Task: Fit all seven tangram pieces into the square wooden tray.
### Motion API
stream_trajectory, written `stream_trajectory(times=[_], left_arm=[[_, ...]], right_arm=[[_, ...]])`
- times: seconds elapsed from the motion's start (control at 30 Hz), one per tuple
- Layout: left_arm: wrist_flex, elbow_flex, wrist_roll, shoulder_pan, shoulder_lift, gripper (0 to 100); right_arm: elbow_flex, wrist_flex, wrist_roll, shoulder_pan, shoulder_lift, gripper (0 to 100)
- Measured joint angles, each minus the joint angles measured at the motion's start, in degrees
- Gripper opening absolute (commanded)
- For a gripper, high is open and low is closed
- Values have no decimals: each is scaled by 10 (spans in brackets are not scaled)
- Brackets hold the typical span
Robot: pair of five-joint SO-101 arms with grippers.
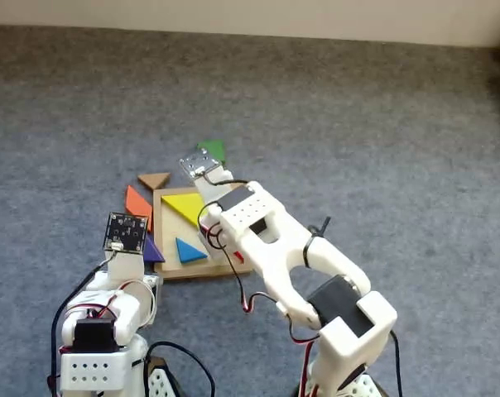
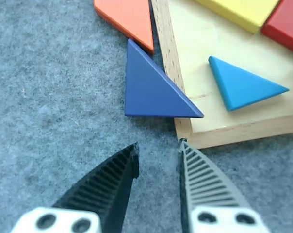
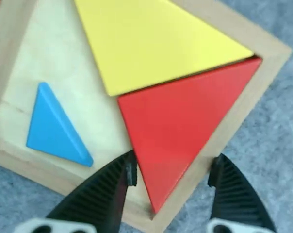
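left gripper [image 2: 158,149] spread | right gripper [image 3: 173,167] spread (over red triangle [image 3: 185,116]) | tray [image 3: 54,53] holds 3

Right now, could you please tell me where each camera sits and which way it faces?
High view: fixed above, looking down on the square wooden tray; both arms show.
Left wrist view: on the left arm, facing the dark blue triangle by the tray's rim; left jaws open.
Right wrist view: on the right arm, over the red triangle in the tray; right jaws open.
All share the light blue triangle.
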Motion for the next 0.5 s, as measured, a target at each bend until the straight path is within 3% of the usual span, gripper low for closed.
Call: stream_trajectory(times=[0.2, 0.5], left_arm=[[0, 0, 0, 0, 0, 140], [0, 0, 0, 0, 0, 140]], right_arm=[[0, 7, 1, 26, 0, 163], [-7, 27, 2, 121, 0, 128]])
